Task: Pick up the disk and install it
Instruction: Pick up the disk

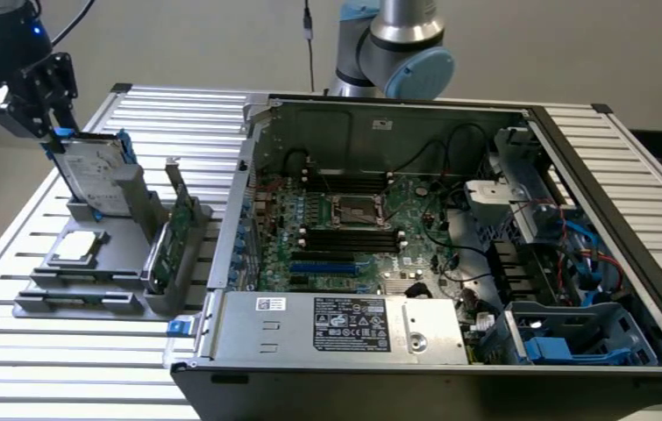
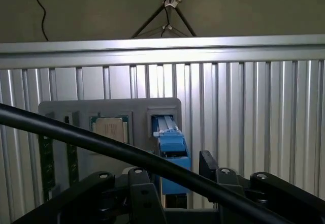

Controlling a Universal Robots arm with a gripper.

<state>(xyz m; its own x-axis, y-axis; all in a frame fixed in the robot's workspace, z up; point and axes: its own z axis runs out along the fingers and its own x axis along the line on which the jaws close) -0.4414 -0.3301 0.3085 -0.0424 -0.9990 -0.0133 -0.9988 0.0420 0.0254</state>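
While your open gripper [image 1: 60, 123] hangs at the upright silver-grey, blue-railed metal disk [image 1: 95, 171] (pick step, nothing gripped), closing needs squarely centred jaws.

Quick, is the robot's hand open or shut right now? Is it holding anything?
Gripper: open, with its fingers on either side of the top of the disk, not clamped on it.

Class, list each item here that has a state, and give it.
Silver-grey rectangular metal disk with blue rails: upright in grey holder, uninstalled.
Small square silver chip: flat on holder.
Thin green circuit card: on edge in holder.
Black metal computer case: open.
Gripper: jaws open, astride disk.
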